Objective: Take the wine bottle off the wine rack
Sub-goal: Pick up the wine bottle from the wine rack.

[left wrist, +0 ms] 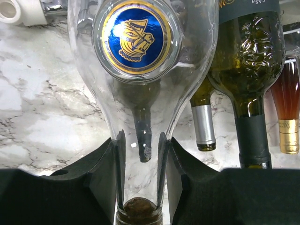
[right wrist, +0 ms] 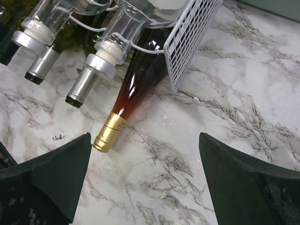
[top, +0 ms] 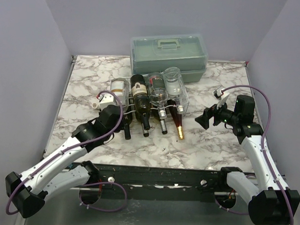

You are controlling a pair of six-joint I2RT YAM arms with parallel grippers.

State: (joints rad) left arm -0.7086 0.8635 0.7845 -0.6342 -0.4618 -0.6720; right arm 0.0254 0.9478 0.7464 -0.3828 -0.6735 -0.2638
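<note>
**Bottles, Rack, Case and Arms Counted**

Three clear-glass bottles (top: pixel 120 89) (top: pixel 157 88) (top: pixel 174 79) are counted, with one amber bottle (right wrist: pixel 136 70) and at least three dark-glass bottles (left wrist: pixel 251 56) (left wrist: pixel 204 126) (right wrist: pixel 83 88). At least seven are thus made out in all, the exact total being left unsettled by overlapping necks. One white wire rack (right wrist: pixel 192 37) is counted, one grey-green plastic case (top: pixel 170 56), and one marbled tabletop (top: pixel 223 145). Two arms are seen, a left arm (top: pixel 63 158) and a right arm (top: pixel 260 147), each fitted with one pincer: the left pincer (left wrist: pixel 140 154) and the right pincer (right wrist: pixel 144 140).
</note>
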